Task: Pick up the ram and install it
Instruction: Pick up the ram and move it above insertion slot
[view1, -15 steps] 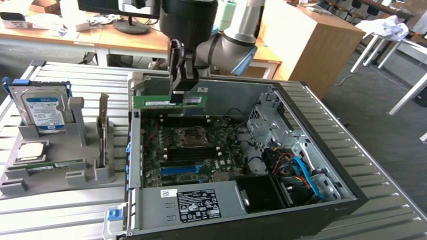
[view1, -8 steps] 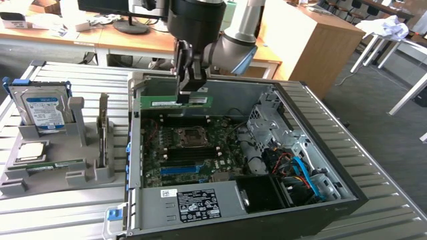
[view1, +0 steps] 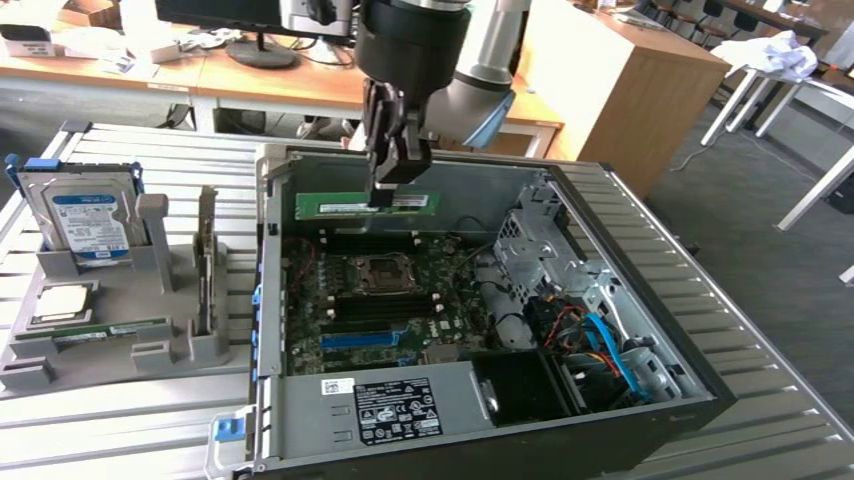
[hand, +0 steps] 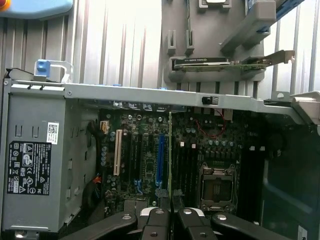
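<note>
The claw (view1: 384, 193) is shut tight on the ram (view1: 327, 205); its dark fingers (hand: 156, 220) pinch the long green stick near the middle, so the stick pokes out on both sides of the claw and lies level on its thin edge. The ram is up in the air over the open computer box (view1: 674, 340), not pushed into a slot.

Right under the claw is the big green board (view1: 400, 310), full of little parts. Just below the claw on that board sits the square socket (view1: 383, 272) with a shiny frame, and long dark slots (view1: 380, 240) lie beside it. A bit farther from the claw is a blue slot (view1: 358, 340), and farther again is a grey metal box (view1: 304, 425) with a black sticker.

Off to one side of the claw, low in a corner of the computer box, are blue and red wires (view1: 607, 348).

Outside the computer box, well away from the claw, a grey holder (view1: 160, 355) stands on the ribbed metal surface (view1: 761, 340); it holds a hard drive (view1: 91, 222) with a blue label, a square silver chip (view1: 64, 303) and a card (view1: 204, 265) standing on its edge. Far behind the claw are wooden desks (view1: 587, 70).
</note>
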